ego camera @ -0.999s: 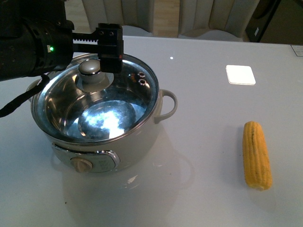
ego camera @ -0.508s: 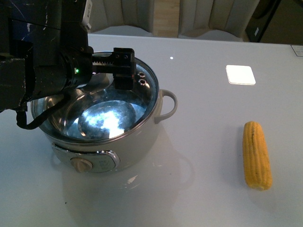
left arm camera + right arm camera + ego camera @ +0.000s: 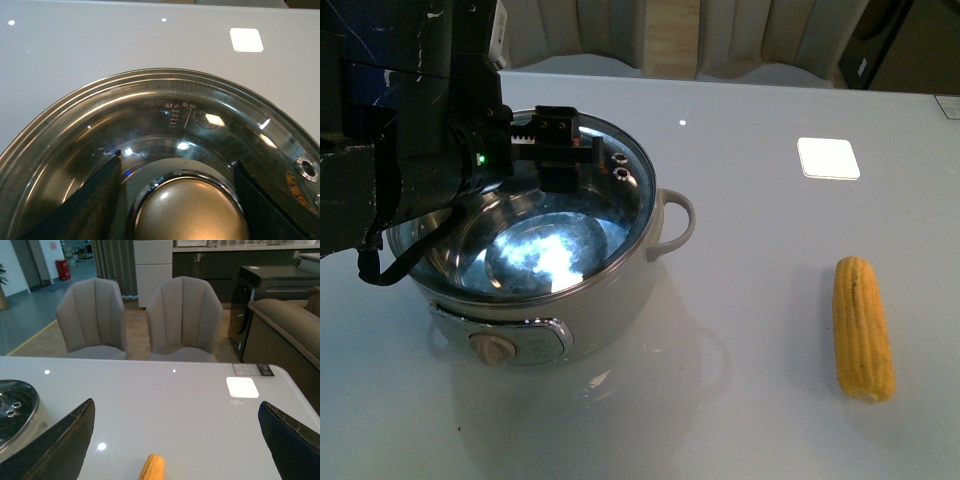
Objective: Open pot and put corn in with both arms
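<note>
**Left gripper down at the lid knob, pot not yet open**

Within the last couple of seconds the left gripper [image 3: 555, 150] has dropped close over the lid [image 3: 610, 205] of the pot [image 3: 610, 300], so lifting looks next. Only the left wrist view shows its jaws open, straddling the knob [image 3: 192, 212] without clamping it. The right wrist view shows the right gripper [image 3: 176, 405] spread wide and empty. The corn [image 3: 863, 328] lies well right of the pot.

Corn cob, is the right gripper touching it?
Apart. The front view shows the corn lying alone on the table, no arm near it; in the right wrist view the right gripper is open, its fingers wide of the corn.
</note>
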### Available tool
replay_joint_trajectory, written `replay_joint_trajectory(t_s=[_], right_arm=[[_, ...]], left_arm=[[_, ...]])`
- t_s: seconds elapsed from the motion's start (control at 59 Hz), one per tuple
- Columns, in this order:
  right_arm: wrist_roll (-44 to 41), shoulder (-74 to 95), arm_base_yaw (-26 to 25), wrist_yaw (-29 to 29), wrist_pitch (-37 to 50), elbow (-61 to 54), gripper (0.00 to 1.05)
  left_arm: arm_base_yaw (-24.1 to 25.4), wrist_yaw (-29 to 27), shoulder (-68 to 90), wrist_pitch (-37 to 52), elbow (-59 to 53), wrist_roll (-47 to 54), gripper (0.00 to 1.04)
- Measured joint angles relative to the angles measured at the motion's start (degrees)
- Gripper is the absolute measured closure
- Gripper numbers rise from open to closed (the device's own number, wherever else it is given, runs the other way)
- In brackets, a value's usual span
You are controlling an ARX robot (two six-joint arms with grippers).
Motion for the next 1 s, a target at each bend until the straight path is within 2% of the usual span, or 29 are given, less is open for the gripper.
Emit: replay_joint_trajectory(t_s=[0.135, 0.169, 0.999], right_arm=[[0.00, 0.00, 0.00, 0.00, 0.00, 0.00, 0.09], [0.02, 0.00, 0.00, -0.02, 0.00, 0.00, 0.09], [0.02, 0.00, 0.00, 0.00, 0.00, 0.00, 0.09]], left_arm=[[-0.31, -0.20, 0.00, 0.07, -0.04, 0.55, 0.59], [-0.37, -0.37, 0.00, 0.07, -0.04, 0.90, 0.60], [-0.48, -1.97, -5.29, -3.43, 0.02, 1.31, 0.61]])
